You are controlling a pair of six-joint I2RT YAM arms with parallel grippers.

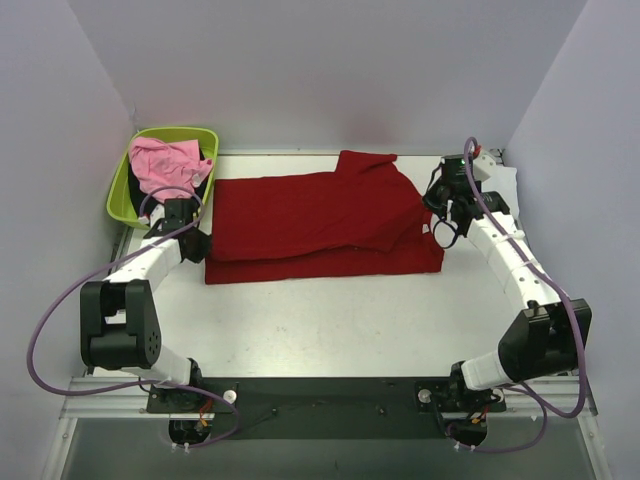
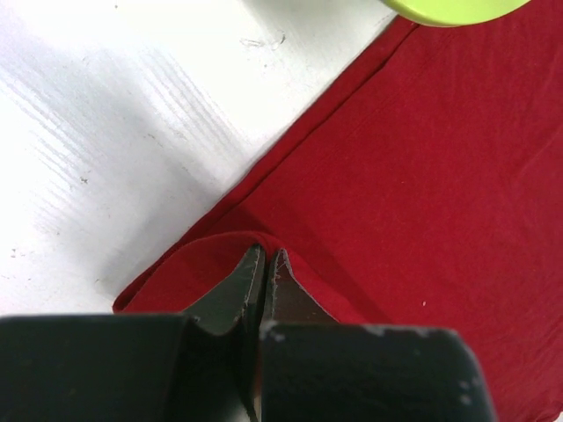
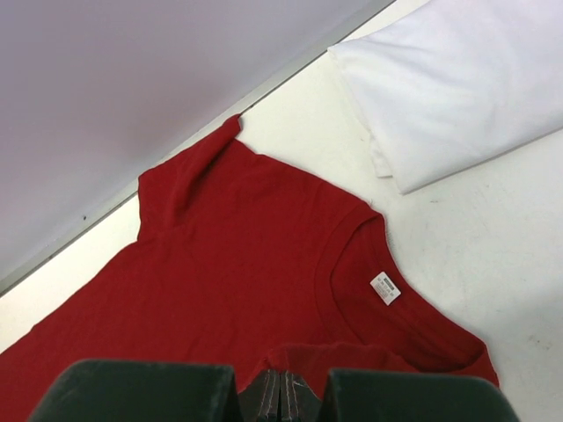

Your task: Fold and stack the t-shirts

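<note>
The deep red t-shirt [image 1: 320, 225] lies across the tabletop [image 1: 330, 320], one layer folded over another. The left tool [image 1: 194, 244] meets the shirt's left edge and the right tool [image 1: 438, 222] meets its right edge. Touching its far left corner, a lime-green tub [image 1: 120, 195] holds a pink t-shirt [image 1: 165, 165]. A white t-shirt [image 1: 507, 185] lies to its right.

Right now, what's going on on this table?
Two robot arms are folding a deep red t-shirt, already doubled over lengthwise on the table. The left fingers are pinched on its hem end and the right fingers on cloth by the collar. A folded white t-shirt lies at the far right corner, and a pink t-shirt waits in the lime-green tub at far left.
</note>
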